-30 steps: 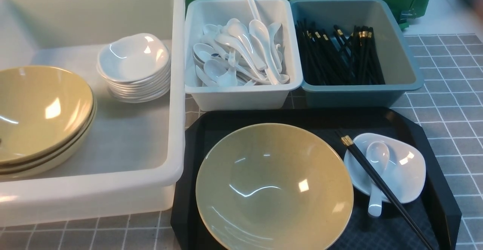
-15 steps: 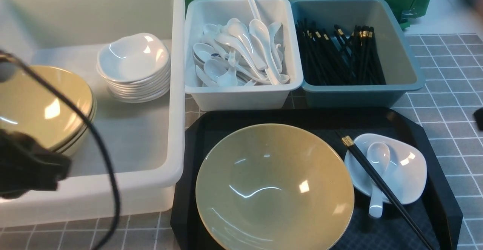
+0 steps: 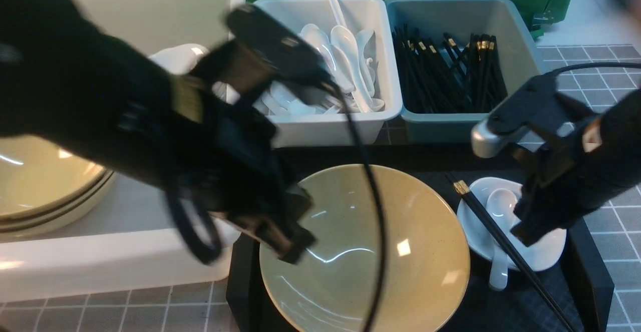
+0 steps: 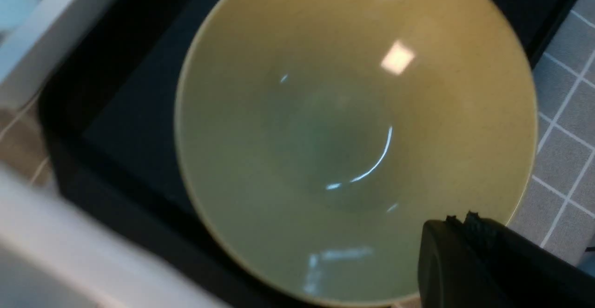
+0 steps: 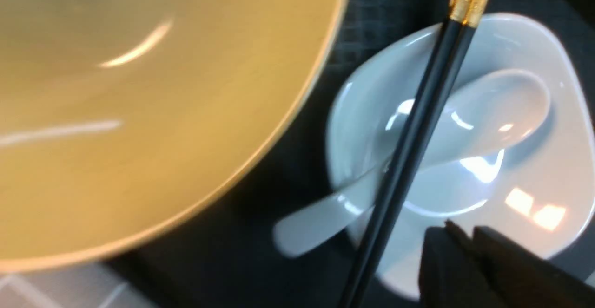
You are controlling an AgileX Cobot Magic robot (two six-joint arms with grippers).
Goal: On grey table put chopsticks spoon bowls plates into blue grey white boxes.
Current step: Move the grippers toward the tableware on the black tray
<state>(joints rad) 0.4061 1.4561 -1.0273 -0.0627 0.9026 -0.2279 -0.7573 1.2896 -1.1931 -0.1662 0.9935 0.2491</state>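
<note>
Front view: both arms hanging over the black tray [image 3: 593, 277]

The left gripper [image 3: 295, 249] is hovering over the left side of the big yellow bowl [image 3: 400, 252], jaws pressed together and gripping nothing. The right gripper [image 3: 521, 234] is hanging above the small white dish [image 3: 548, 254] at the tray's right end. Its fingertips are blurring, so I cannot tell whether they are parted. The spoon [image 3: 501, 204] is lying in that dish, with the chopsticks [image 3: 483, 214] crossing over it. The white box [image 3: 125, 259], grey box [image 3: 325, 129] and blue box [image 3: 450, 129] are standing beyond.
</note>
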